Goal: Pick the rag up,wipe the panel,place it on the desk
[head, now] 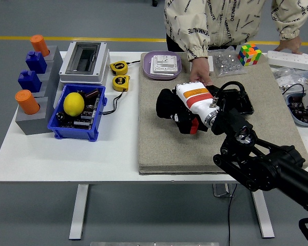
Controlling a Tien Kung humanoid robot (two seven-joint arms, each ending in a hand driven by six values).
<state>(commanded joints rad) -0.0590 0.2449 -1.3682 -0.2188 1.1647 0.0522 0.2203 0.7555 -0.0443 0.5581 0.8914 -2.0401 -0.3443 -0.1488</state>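
We saw the right hand (177, 110) curled on a black rag (165, 104) over the mat (159, 143) — the panel (241, 100) behind. The person's jacket (220, 23) read "DENIMMUTE".

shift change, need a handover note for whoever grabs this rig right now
Right robot hand: over the left-centre of the mat, black fingers curled; the rag cannot be told apart from them.
Left robot hand: not in view.
Panel: black, on the mat behind the forearm, in front of the person's hand.
Done: unclear whether wiping is finished.
Left: check the rag is held, finish wiping, place it on the desk.
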